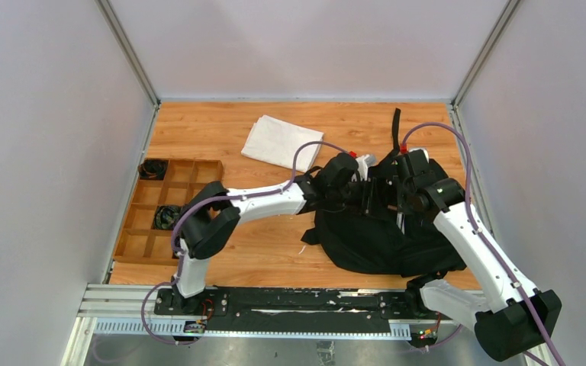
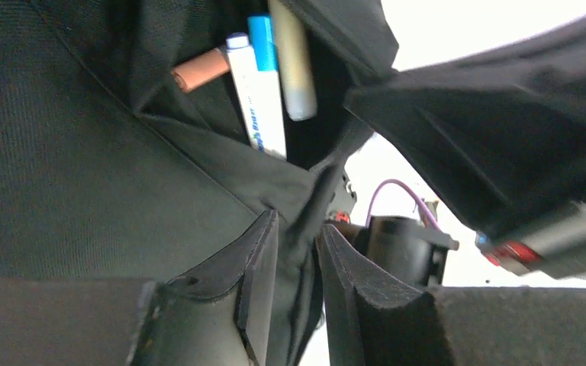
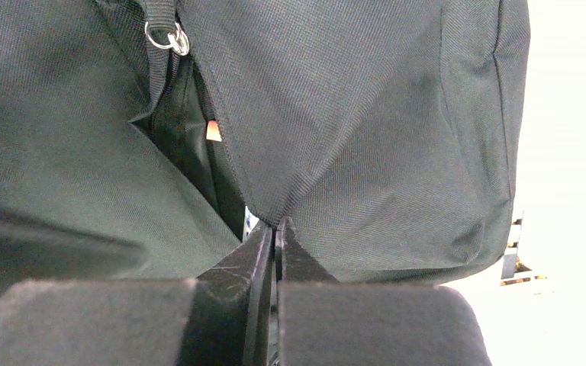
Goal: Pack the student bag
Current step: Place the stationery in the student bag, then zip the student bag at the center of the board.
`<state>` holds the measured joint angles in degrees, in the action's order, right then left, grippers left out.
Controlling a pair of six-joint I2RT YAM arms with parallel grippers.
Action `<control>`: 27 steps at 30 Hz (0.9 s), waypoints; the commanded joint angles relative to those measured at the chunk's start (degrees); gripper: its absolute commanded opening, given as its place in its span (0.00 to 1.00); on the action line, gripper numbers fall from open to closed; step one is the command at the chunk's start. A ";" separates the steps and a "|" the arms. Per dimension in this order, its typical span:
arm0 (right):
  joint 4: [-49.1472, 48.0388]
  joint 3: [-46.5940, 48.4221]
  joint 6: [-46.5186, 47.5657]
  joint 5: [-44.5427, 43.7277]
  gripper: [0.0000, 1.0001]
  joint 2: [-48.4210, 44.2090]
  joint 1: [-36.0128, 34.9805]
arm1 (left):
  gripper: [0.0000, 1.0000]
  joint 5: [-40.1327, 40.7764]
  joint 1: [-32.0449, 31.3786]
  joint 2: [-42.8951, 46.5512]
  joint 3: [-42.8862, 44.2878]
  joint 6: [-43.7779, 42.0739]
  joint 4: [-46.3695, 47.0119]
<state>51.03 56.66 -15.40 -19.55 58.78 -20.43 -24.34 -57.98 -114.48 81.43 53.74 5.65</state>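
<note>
The student bag is a large black backpack lying at the right of the wooden table. My left gripper and right gripper both meet at its top edge but only the right one holds it. In the left wrist view my left gripper is partly open at a black edge of the bag; a blue-and-white marker, an orange-brown stick and a beige stick sit in the bag's opening. In the right wrist view my right gripper is shut on the bag's fabric beside a zipper ring.
A folded white cloth lies at the back centre. A wooden compartment tray stands at the left with dark items in two cells. A black strap trails toward the back. Grey walls enclose the table on three sides.
</note>
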 commanded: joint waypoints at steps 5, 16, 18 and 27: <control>-0.99 -2.46 -1.12 3.04 0.00 -0.27 0.91 | 0.33 3.35 3.62 9.94 3.68 -19.94 -21.00; -2.45 1.34 -1.31 13.10 0.51 2.00 3.66 | 0.35 8.84 7.04 5.52 16.36 -25.57 -30.83; -3.42 3.49 -0.90 14.07 0.51 2.80 5.10 | 0.35 8.73 7.21 5.03 17.18 -25.57 -30.80; -11.22 10.35 -0.74 17.93 0.50 14.46 11.26 | 0.35 7.32 7.79 5.06 15.28 -23.68 -29.06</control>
<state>43.94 64.25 -16.60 -4.49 68.38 -11.92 -16.45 -50.41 -108.84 97.34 30.02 -23.83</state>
